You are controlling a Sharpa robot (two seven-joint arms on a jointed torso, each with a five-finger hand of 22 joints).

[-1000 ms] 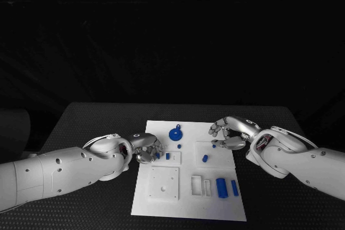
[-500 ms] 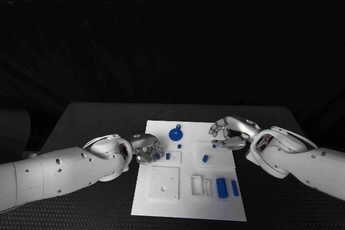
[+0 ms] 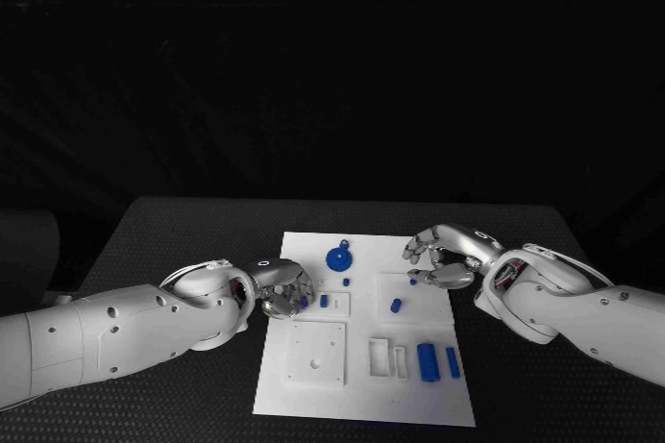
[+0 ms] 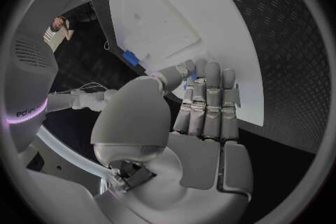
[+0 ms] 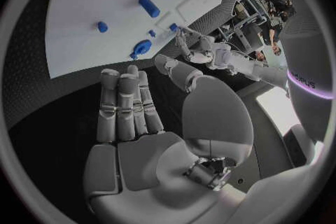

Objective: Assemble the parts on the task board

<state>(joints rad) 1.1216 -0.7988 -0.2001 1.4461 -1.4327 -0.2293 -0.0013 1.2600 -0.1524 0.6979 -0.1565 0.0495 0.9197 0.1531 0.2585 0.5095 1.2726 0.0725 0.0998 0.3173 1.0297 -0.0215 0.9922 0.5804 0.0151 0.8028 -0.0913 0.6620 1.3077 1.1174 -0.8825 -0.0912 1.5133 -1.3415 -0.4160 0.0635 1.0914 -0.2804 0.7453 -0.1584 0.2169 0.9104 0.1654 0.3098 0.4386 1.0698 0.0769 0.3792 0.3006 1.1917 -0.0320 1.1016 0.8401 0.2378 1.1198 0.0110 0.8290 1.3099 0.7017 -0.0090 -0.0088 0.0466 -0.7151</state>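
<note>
While both hands hover over the task board point(image 3: 363, 395), neither visibly holds a part.
Left hand point(image 3: 284, 286) seems curled empty at mid-left; right hand point(image 3: 441, 257), fingers apart, right of centre.

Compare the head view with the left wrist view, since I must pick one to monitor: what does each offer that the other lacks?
Head view: the right hand at the board's far right edge, the blue disc part on the far side and two blue bars at the near right.
Left wrist view: the left hand's fingers from behind, lying straight side by side.
Shared: the white task board and the left hand at its left edge.
</note>
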